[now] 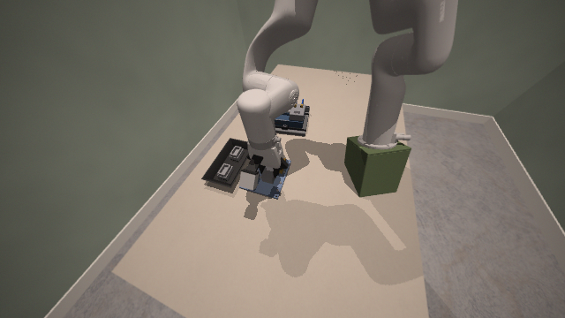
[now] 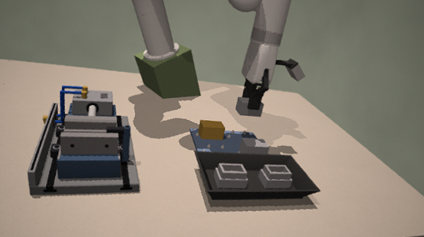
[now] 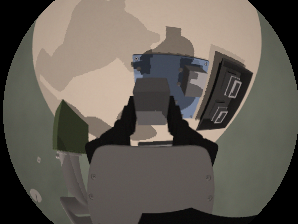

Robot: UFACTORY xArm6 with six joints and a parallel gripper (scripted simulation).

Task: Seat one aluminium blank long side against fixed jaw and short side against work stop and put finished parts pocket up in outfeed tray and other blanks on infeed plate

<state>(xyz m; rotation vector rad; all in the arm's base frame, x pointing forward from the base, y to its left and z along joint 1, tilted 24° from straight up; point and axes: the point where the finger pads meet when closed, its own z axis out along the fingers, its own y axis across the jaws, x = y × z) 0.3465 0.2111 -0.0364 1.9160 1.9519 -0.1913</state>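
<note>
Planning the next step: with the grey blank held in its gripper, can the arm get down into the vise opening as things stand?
Probably yes: the vise opening looks unoccupied, and the gripper holds the aluminium blank lifted off the infeed plate.

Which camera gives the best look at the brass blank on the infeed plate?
The exterior view: the brass blank sits unobstructed at the left end of the infeed plate. In the top view the arm covers it. In the wrist view the pincer and its held aluminium blank hide it.

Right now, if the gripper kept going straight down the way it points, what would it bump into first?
The gripper points down, shut on a grey aluminium blank. That blank would probably meet the blue infeed plate first, though depth is hard to judge.
</note>
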